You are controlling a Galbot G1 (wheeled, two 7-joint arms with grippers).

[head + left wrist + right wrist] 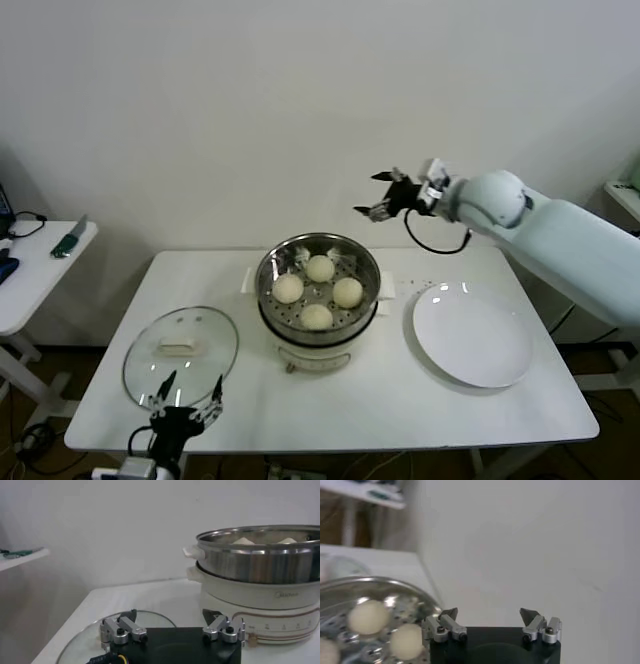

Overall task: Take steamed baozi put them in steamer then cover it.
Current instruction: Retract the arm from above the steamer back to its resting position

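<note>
The head camera looks down from the near side over the whole table (pixel 330 400). The left wrist camera sits low, near the table's edge, facing the steamer (pixel 260 555); the right wrist camera looks from above its far rim, sharing it.

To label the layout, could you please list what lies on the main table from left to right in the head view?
cover → steamer holding four steamed baozi → white plate.

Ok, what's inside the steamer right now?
Four steamed baozi sit on the perforated floor of the steamer, uncovered. The cover lies on the table beside it. Whatever is under the buns is hidden.
</note>
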